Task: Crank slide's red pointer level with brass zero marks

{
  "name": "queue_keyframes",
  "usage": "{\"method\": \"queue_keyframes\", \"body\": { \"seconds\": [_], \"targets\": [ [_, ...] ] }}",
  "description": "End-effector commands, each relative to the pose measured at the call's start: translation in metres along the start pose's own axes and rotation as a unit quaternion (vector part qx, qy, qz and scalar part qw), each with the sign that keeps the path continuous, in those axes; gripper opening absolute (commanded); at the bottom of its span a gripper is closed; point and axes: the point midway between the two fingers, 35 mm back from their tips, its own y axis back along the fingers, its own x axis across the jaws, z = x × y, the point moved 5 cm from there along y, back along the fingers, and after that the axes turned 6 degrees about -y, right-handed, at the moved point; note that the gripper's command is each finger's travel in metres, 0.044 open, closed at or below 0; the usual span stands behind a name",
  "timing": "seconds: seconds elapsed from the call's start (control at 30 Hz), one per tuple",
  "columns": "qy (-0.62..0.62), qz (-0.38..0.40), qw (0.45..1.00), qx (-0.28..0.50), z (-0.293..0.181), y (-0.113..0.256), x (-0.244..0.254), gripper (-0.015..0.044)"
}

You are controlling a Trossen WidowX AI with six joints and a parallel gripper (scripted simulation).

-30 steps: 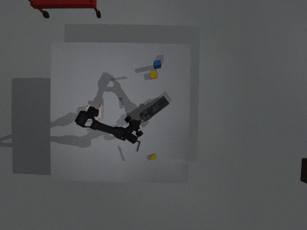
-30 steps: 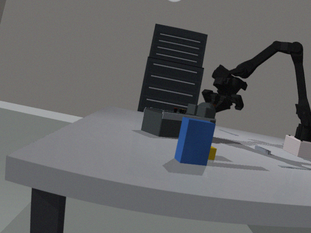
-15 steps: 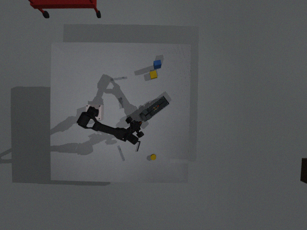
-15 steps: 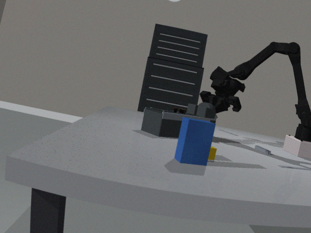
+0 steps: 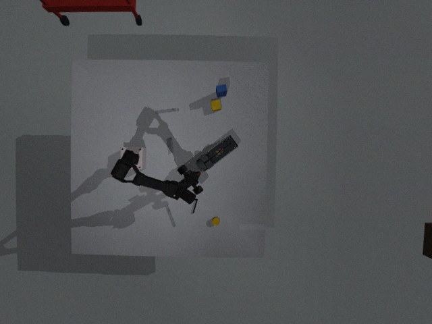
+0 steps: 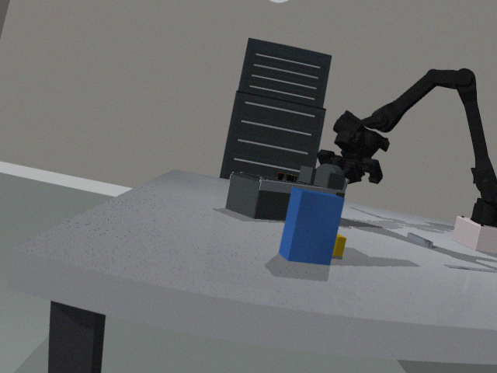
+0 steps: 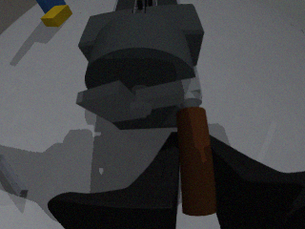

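The dark grey machine [image 5: 230, 142] [image 6: 242, 196] [image 7: 143, 38] stands on the table. Its small red pointer [image 5: 222, 149] [image 6: 280, 176] shows beside the brass marks [image 5: 217, 152], slightly off them toward the end away from the crank; the exact gap is too small to tell. The wrist view does not show the pointer. The grey crank arm [image 7: 164, 95] lies across the front of the round housing. Its orange-brown handle [image 7: 196, 176] runs down the wrist view. My gripper [image 5: 197, 173] [image 7: 186, 136] is shut on the handle, one black finger on each side.
A blue block [image 5: 221, 90] [image 6: 311, 226] and a yellow block [image 5: 216, 104] [image 6: 338, 245] [image 7: 56, 15] stand to one side of the machine. A yellow round piece [image 5: 215, 221] is on the other side. A thin grey bar [image 6: 419, 239] [image 7: 11, 176] lies near the arm's base.
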Motion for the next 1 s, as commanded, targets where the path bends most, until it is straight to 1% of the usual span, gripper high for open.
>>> {"method": "queue_keyframes", "body": {
  "seconds": [0.0, 0.97],
  "targets": [
    [0.001, -0.002, 1.0, 0.003, -0.006, -0.007, -0.003, 0.0],
    [0.001, -0.002, 1.0, 0.003, -0.019, -0.019, 0.002, 0.0]
  ]
}}
